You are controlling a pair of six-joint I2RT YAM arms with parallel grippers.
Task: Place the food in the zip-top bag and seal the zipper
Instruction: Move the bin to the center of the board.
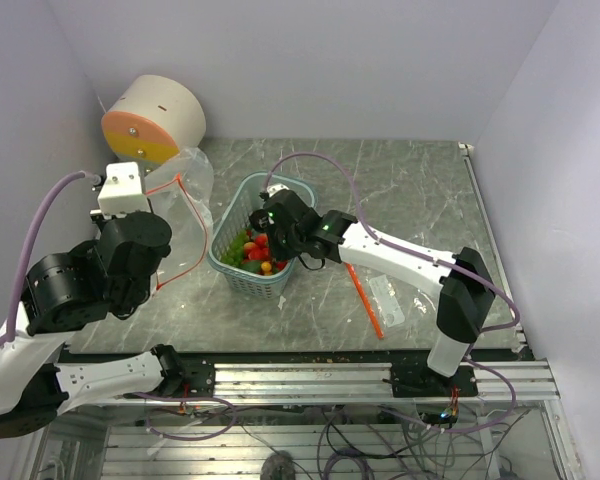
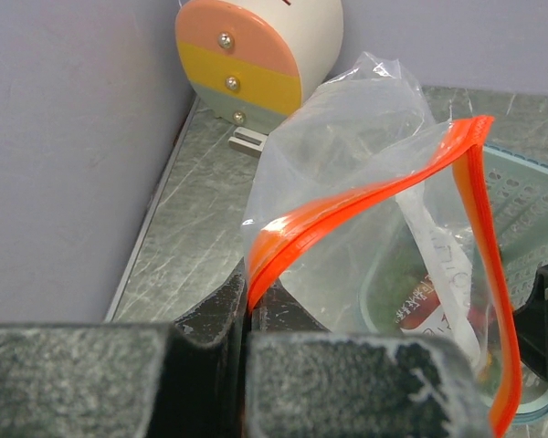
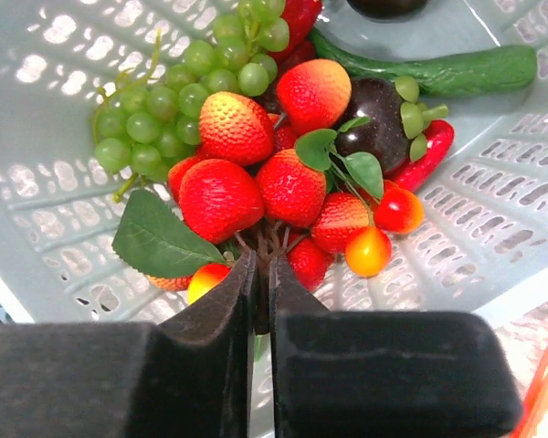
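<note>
The left hand (image 2: 249, 297), matt black with scuffed, grainy pads, is closed tight on the zipper (image 2: 347, 205), a glossy orange-red strip that arcs up and away from the pinch. The zip-top bag (image 2: 365, 119) hangs from that strip as thin, crinkled clear film, its mouth gaping toward 3 o'clock.

The right hand (image 3: 262, 269) is down inside the basket (image 3: 46, 210). Its fingers are almost together and pinch the thin stems where a bunch of strawberries joins. The food (image 3: 292, 187) lies heaped in the basket: dimpled red-and-yellow strawberries with flat green leaves, a cluster of smooth green grapes, a dark round fruit, a red chilli and a long green cucumber. The basket is pale blue plastic with walls pierced by rows of small slots.

From above, the bag stands at 9 o'clock of the basket. A flat clear pouch (image 1: 390, 295) with an orange strip lies at 4 o'clock.

The desk (image 1: 400, 190) is grey-green with marble-like veins and has a ribbed aluminium rail (image 1: 310, 378) at its near edge. At 10 o'clock sits a cream drum (image 1: 155, 118) with an orange and yellow face. Plain pale lilac walls (image 1: 330, 60) close in three sides.
</note>
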